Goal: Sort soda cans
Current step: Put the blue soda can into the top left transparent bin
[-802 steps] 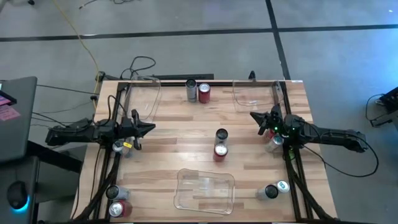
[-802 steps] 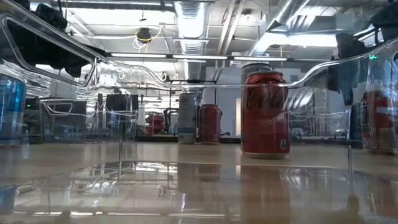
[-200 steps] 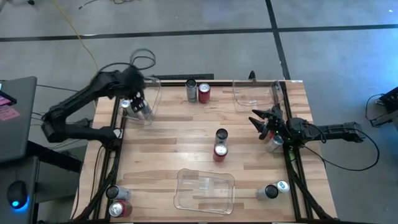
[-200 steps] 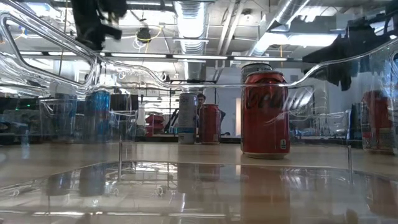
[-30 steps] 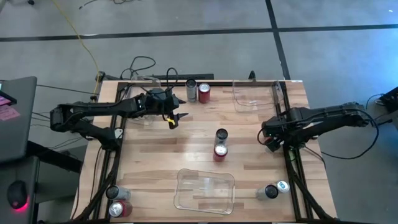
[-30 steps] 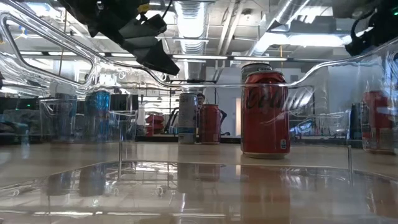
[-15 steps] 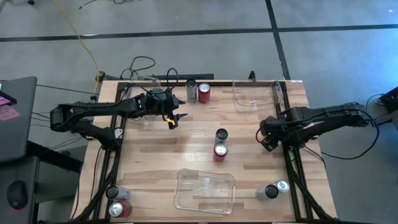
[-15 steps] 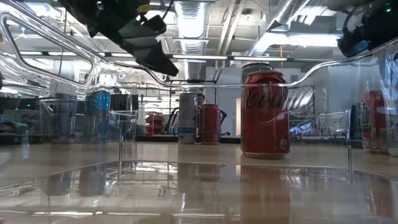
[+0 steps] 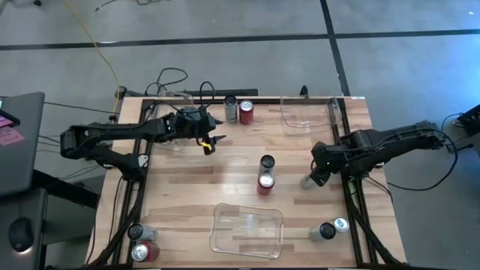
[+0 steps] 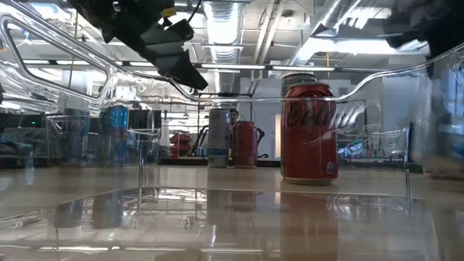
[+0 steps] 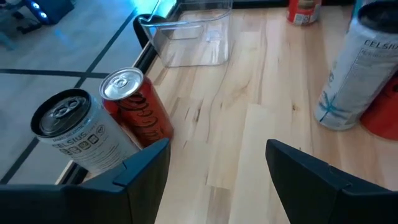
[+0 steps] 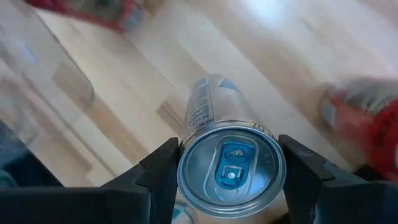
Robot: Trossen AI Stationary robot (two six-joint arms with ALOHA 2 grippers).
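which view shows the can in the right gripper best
The right wrist view: the silver can fills it, top toward the camera, between the right gripper's fingers. The high view shows only a pale blur by the gripper. The low view shows it only as a blur at the right edge.

So the high cam hangs right over my desk (image 9: 225, 165), looking straight down, both my arms in shot, far enough to catch the floor around it. The low cam sits at desk height just outside a clear bin (image 10: 217, 94), looking through it, facing level across to the room behind. The red can (image 10: 309, 132) close in front of it is the one mid-desk from above (image 9: 265, 182). My left wrist cam looks low along the wood; the right one stares down onto a can top (image 12: 230, 171), super close.
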